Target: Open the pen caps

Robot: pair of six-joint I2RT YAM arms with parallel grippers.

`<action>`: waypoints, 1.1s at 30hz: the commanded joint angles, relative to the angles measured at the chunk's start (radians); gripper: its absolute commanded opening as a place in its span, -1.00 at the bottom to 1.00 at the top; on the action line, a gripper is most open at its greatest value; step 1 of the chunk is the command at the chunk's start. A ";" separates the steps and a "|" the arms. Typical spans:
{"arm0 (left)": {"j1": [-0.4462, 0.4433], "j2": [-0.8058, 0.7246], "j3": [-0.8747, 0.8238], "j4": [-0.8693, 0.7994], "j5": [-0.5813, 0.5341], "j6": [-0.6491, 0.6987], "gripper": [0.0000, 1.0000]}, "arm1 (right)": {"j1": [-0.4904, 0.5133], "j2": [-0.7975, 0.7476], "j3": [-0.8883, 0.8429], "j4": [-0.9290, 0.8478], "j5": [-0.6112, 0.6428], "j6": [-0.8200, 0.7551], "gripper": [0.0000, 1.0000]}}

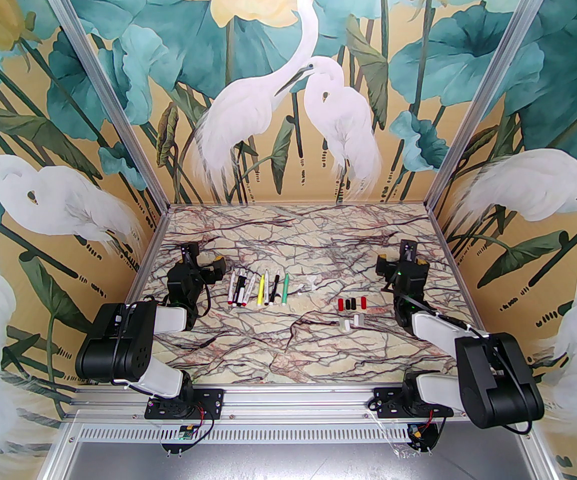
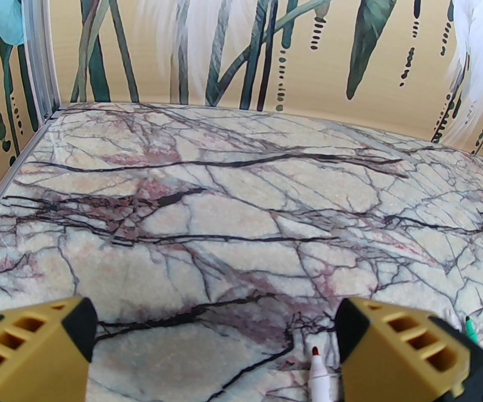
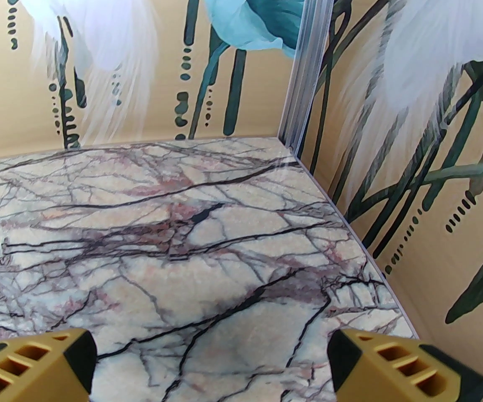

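Left hand [image 2: 216, 341] and right hand [image 3: 212, 362] gape wide, both empty. Pens [image 1: 258, 290] lie at nine o'clock of the counter's [image 1: 293, 358] centre and pen caps [image 1: 352, 304] at three. Both look light, stiff, slick and prone to rolling, so they are best pinched mid-barrel.

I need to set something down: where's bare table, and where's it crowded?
Bare: the far table behind the pens and the pen caps, and the near strip ahead of the arm bases. Crowded: the middle band between the left tool and the right tool.
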 commanded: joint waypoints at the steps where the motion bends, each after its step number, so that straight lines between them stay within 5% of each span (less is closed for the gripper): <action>1: 0.006 0.005 0.007 0.003 0.005 -0.006 0.99 | -0.016 0.004 -0.022 0.098 -0.072 -0.020 0.99; 14: 0.006 0.006 0.007 0.004 0.006 -0.006 0.99 | -0.052 0.249 -0.047 0.390 -0.200 -0.001 0.99; 16: 0.006 0.005 0.007 0.003 0.007 -0.007 0.99 | -0.069 0.221 0.014 0.221 -0.203 0.025 0.99; 33: 0.006 0.005 0.006 0.005 0.006 -0.007 0.99 | -0.091 0.227 0.015 0.230 -0.249 0.035 0.98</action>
